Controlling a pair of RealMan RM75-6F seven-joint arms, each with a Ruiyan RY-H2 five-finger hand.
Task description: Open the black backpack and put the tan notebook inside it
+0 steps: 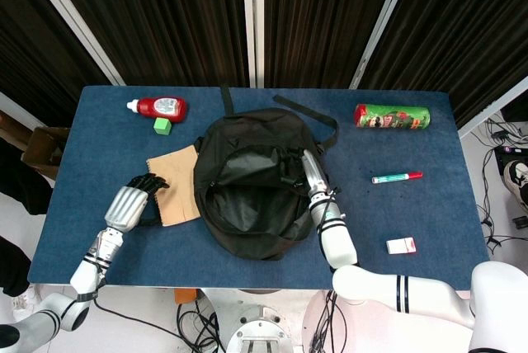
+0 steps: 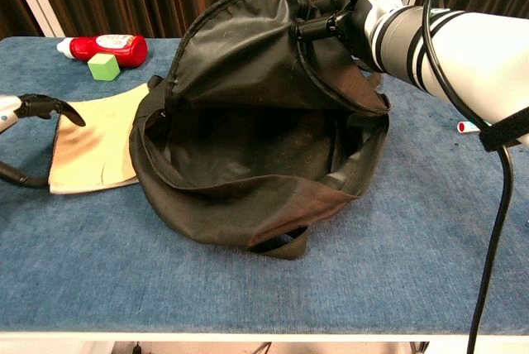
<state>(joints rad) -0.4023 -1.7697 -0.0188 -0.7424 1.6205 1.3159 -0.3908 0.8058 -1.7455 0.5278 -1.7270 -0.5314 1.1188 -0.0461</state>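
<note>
Right hand [image 2: 351,21] grips the raised flap of the black backpack [image 1: 252,184], holding its mouth open.
Left hand [image 1: 132,203] has its dark fingers [image 2: 51,107] curled onto the left edge of the tan notebook [image 2: 97,141], which lies on the blue table [image 1: 412,213] just beside the backpack, one corner under its rim.

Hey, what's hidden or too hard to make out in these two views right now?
- Tan notebook, head view: right edge hidden behind the black backpack.
- Left hand, chest view: mostly cut off by the left edge.
- Right hand, chest view: fingertips buried in the backpack's flap.
- Small box, head view: print too small to read.
</note>
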